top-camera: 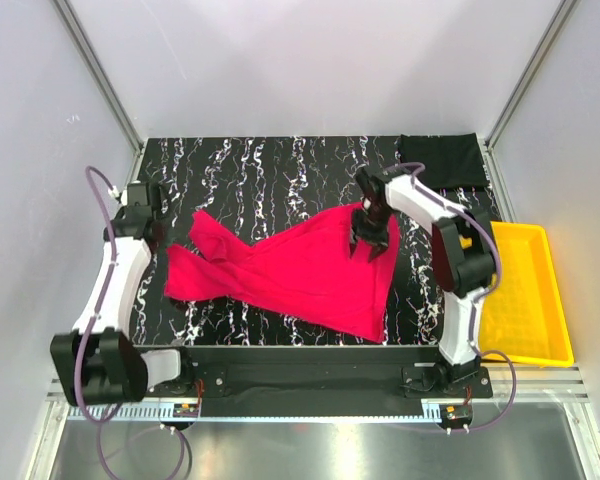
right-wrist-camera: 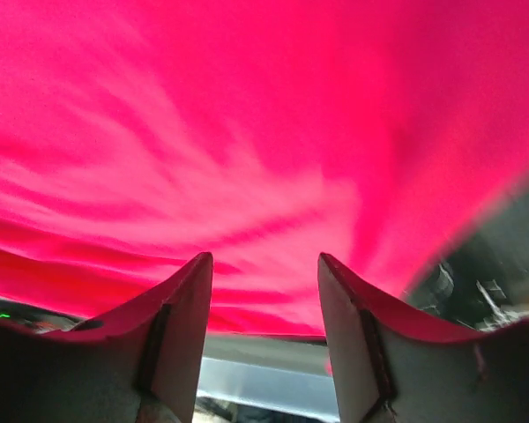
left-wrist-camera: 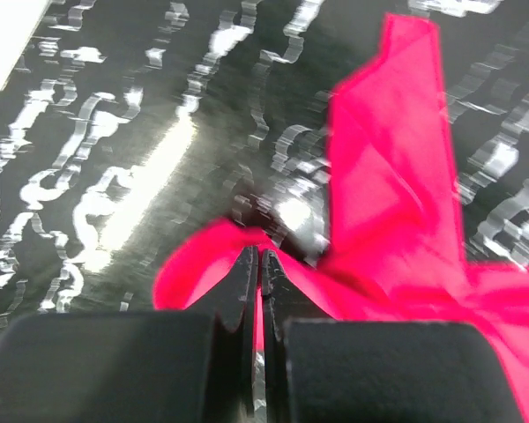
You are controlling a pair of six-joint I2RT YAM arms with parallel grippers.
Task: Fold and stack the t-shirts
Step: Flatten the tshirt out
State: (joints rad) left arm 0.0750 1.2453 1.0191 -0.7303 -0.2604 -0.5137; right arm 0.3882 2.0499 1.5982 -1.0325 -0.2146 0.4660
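The red t-shirt [top-camera: 300,270] lies spread and wrinkled across the middle of the table. My left gripper [top-camera: 160,243] is at the shirt's left edge. In the left wrist view the left gripper [left-wrist-camera: 260,256] is shut and empty, above the red t-shirt [left-wrist-camera: 388,176]. My right gripper [top-camera: 368,240] is over the shirt's far right corner. In the right wrist view the right gripper [right-wrist-camera: 264,257] is open, and the red t-shirt [right-wrist-camera: 264,123] fills the view just beyond its fingertips. The black t-shirt [top-camera: 438,158] lies folded at the back right corner.
A yellow plastic tray [top-camera: 525,290] sits off the table's right edge, beside the right arm. The black white-veined tabletop [top-camera: 260,180] shows behind the red shirt. Grey walls and metal frame posts enclose the back and both sides.
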